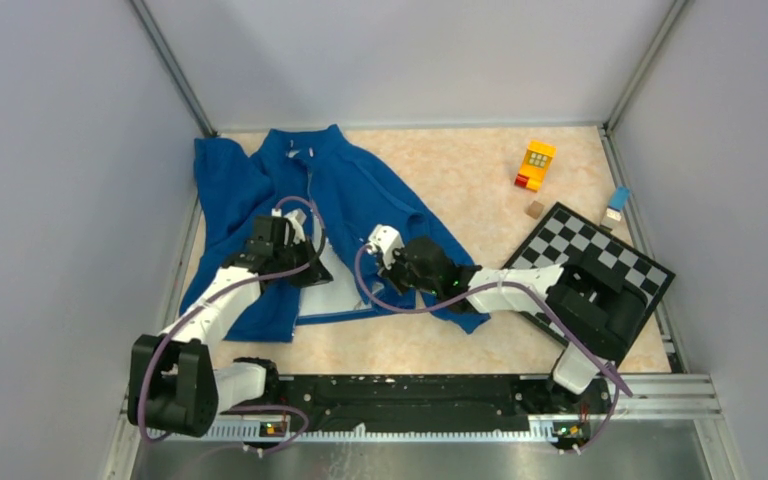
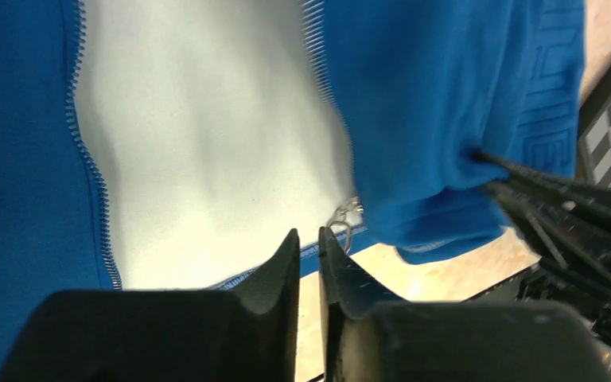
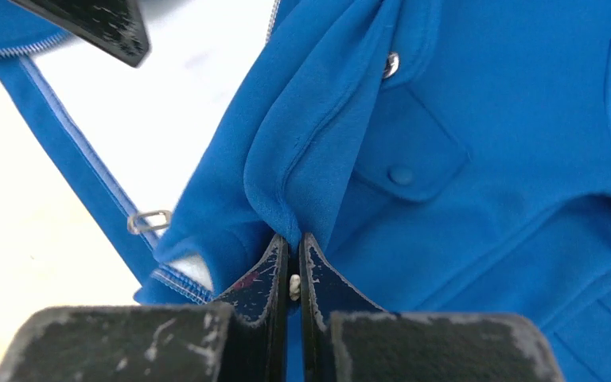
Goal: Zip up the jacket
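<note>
The royal-blue jacket (image 1: 360, 190) lies spread at the back left of the table, its front open and pale lining (image 2: 207, 143) showing between the two zipper edges. My left gripper (image 2: 309, 232) hovers over the bottom hem with its jaws all but shut and nothing between them; the metal zipper pull (image 2: 342, 227) lies just beyond its right fingertip. In the top view that gripper (image 1: 305, 265) is over the lining. My right gripper (image 3: 294, 237) is shut on a raised fold of the jacket's right front panel, below the patch pocket (image 3: 406, 159). The zipper pull (image 3: 149, 220) lies to its left.
A black-and-white checkerboard (image 1: 600, 270) lies at the right, partly under the right arm. A yellow toy block (image 1: 537, 162), a small brown cube (image 1: 534, 209) and a blue-and-white block (image 1: 617, 203) sit at the back right. Grey walls enclose the table.
</note>
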Available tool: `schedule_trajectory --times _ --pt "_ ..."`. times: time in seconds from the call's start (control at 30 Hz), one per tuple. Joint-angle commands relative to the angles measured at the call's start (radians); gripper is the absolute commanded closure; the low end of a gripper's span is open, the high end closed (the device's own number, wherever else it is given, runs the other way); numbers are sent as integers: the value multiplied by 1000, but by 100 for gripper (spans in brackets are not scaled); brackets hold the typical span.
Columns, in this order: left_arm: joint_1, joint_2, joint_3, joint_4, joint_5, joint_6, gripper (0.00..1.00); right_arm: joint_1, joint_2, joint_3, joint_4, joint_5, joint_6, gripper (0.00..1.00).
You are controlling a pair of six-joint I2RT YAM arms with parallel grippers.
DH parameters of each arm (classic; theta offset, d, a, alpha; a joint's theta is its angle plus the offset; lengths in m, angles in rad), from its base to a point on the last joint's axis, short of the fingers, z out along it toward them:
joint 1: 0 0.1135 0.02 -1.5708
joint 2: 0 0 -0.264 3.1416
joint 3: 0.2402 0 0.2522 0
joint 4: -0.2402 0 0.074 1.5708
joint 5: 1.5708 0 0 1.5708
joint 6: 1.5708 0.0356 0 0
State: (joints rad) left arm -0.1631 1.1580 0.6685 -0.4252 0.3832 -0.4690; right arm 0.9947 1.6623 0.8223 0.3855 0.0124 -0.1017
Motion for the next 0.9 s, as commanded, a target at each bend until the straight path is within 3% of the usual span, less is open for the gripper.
schedule_trajectory --times 0.0,0.17,0.27,0.4,0.77,0.87 --pt "-4 48 -5 55 41 7 79 -52 -52 -37 -62 -84 48 100" --pt "-4 50 -6 93 134 15 54 -86 -38 -51 -64 -101 85 100" --pt "-4 46 -61 216 282 5 35 -121 -33 -85 -10 -131 153 100" --pt "-4 83 -124 391 387 -29 21 -154 -35 -117 31 -172 173 100" --pt "-14 317 -135 861 589 -150 11 -208 -17 -183 145 -246 210 100" --pt "-42 380 -122 884 582 -159 12 -214 -27 -187 152 -246 209 100"
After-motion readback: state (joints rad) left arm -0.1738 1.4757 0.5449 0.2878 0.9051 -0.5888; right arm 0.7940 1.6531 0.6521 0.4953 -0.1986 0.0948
